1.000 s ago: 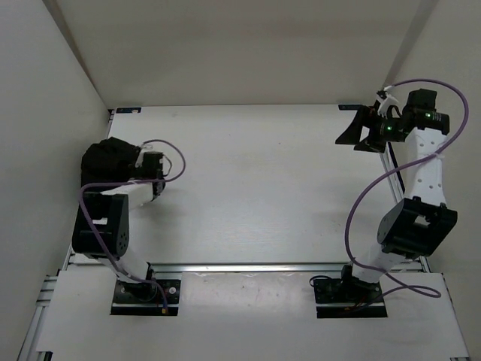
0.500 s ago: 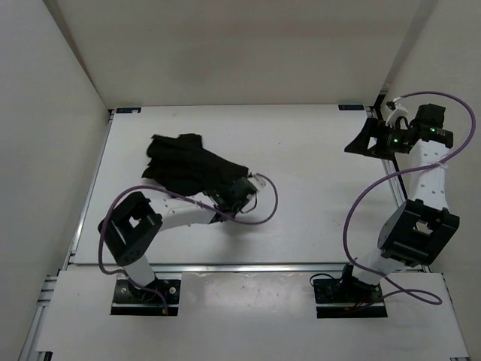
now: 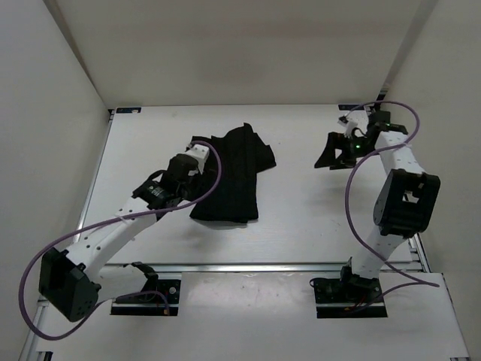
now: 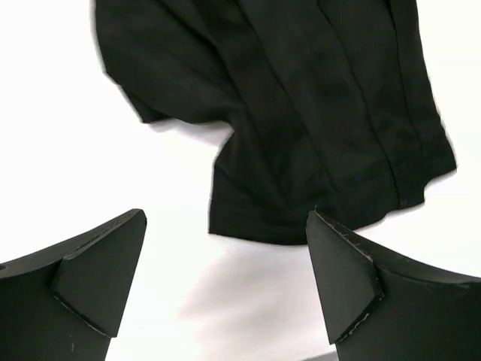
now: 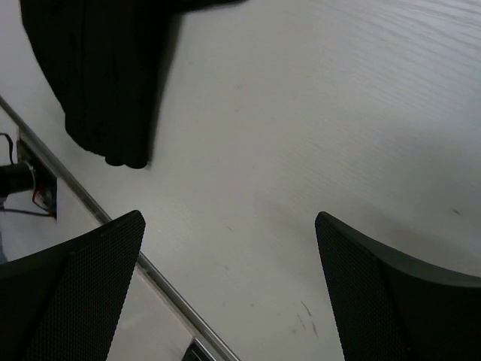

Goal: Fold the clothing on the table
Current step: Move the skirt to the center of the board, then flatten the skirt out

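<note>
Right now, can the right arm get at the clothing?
Probably yes. The right gripper is open, and only bare table lies between it and the clothing; nothing stands in the way.

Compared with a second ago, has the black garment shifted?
Yes. The black garment moved right, from beside the table's left edge toward its middle, and now lies spread out.

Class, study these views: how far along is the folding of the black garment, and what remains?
Done: the clothing lies on the table, rumpled, no neat fold visible. In hand: nothing; the left hand hovers open by its edge, and the right hand is open, apart. Left: the folding itself.
</note>
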Available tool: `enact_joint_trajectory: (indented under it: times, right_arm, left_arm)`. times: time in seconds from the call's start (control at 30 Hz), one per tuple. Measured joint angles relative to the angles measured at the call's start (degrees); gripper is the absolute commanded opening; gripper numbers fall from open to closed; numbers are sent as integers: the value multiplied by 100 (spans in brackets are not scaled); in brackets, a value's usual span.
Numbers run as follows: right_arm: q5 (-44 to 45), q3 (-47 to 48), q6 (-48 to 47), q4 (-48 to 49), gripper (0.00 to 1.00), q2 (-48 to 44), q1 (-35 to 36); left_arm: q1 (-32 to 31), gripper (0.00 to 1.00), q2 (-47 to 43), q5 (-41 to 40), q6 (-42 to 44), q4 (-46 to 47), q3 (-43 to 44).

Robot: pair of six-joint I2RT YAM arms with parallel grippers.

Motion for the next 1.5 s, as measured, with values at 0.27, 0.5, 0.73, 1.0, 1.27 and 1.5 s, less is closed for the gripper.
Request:
enact_joint_trajectory:
  times: [0.27, 0.5, 0.73, 1.0, 1.27, 1.5]
  right_arm:
    - [-413, -417, 444, 251, 100, 184, 1084]
    - [-387, -363, 579, 507, 99, 291, 1574]
    - [-387, -358, 564, 542, 99, 289, 1523]
    - [-420, -328, 511, 367, 99, 225, 1132]
    - [-455, -330, 494, 273, 99, -37, 988]
    - [-457, -345, 507, 262, 100, -81, 994]
  left_arm:
    - [295, 99, 907, 170, -452, -566, -380]
    - [1478, 99, 927, 1187, -1145, -697, -883]
    - [2771, 99, -614, 2605, -2997, 981, -2802]
    - [2966, 98, -1893, 3348, -5615, 4015, -4787]
    - [2994, 99, -5095, 2514, -7597, 3112, -5036]
    - [2988, 99, -4898, 2269, -7864, 2511, -4955]
